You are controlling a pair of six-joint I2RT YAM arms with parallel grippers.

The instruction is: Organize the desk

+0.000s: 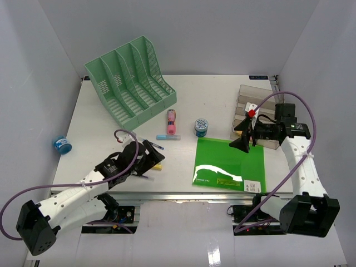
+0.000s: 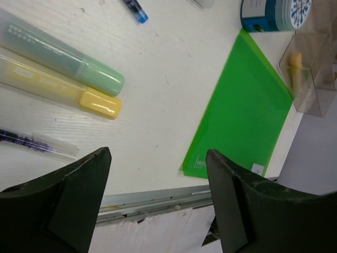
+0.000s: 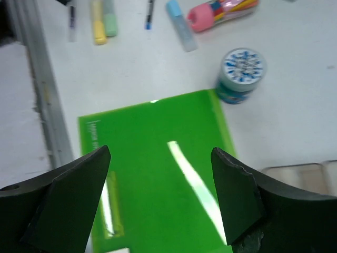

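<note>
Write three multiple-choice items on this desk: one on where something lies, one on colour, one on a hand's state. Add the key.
1. Where does the green folder lie?
A. in the file rack
B. flat at the front right of the desk
C. standing upright
2. What colours are the highlighters before the left hand?
A. green and yellow
B. red and black
C. both white
3. The right hand is:
A. shut on a pen
B. shut on the tin
C. open and empty, over the folder
Key: 1 B, it lies by the front rail; 2 A, the caps show it; 3 C, nothing sits between its spread fingers.
</note>
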